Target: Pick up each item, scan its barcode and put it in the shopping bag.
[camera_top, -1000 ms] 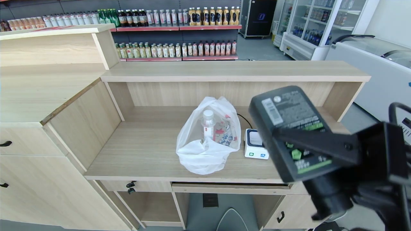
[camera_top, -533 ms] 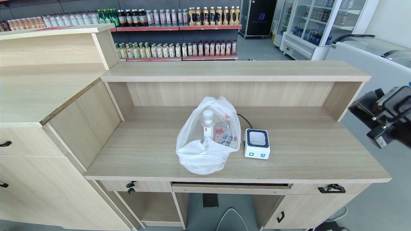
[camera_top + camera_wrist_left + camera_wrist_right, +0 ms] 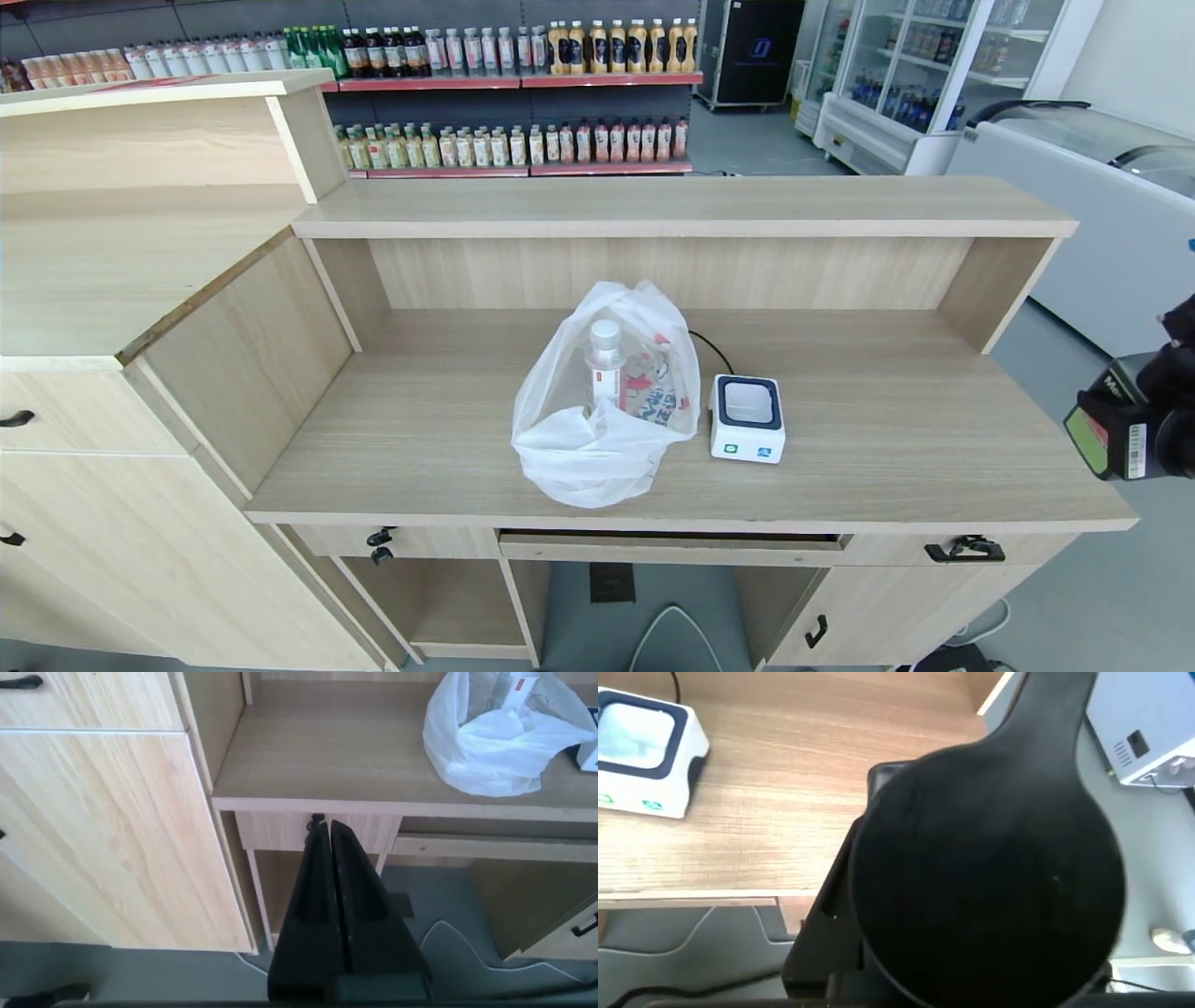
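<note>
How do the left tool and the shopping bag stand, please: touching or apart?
Apart. The left wrist view shows the left tool, shut, held high in front of the counter, while the shopping bag sits on top of it, well clear.

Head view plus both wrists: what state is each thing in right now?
Shopping bag: open-mouthed, on the counter.
Bottle: capped, upright inside the bag.
Scanner: window up, beside the bag.
Black item: gripped, near the counter's right end.
Right pincer: shut on the black item.
Left pincer: shut, empty.
</note>
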Available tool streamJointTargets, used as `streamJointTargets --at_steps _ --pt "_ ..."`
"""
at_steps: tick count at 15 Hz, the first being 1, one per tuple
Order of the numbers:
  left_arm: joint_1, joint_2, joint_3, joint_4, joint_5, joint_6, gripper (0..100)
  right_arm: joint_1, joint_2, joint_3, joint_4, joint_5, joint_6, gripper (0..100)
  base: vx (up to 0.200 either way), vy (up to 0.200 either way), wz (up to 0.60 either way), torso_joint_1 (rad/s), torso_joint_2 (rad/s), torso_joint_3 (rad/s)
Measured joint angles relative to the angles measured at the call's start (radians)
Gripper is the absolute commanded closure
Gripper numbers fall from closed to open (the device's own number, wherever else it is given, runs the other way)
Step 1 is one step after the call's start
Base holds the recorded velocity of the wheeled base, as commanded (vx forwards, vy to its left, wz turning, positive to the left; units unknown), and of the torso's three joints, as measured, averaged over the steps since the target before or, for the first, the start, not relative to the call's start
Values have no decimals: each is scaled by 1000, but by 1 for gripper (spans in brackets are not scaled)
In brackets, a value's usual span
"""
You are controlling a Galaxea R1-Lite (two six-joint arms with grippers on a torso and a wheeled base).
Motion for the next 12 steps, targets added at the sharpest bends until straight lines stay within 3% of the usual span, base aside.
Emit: streamJointTargets --at_steps 5,6,9,12 --pt "1 0 0 0 0 0 100 39 18 -67 3 1 102 100 0 0 600 6 0 3" --pt "0 0 0 0 0 0 100 39 24 -79 -2 47 150 100 0 0 0 0 0 0" --pt "1 0 0 0 0 0 100 -16 43 -83 0 326 283 100 0 0 0 0 0 0" --pt "0 0 0 0 0 0 100 -112 87 -104 76 384 485 100 0 0 0 0 0 0"
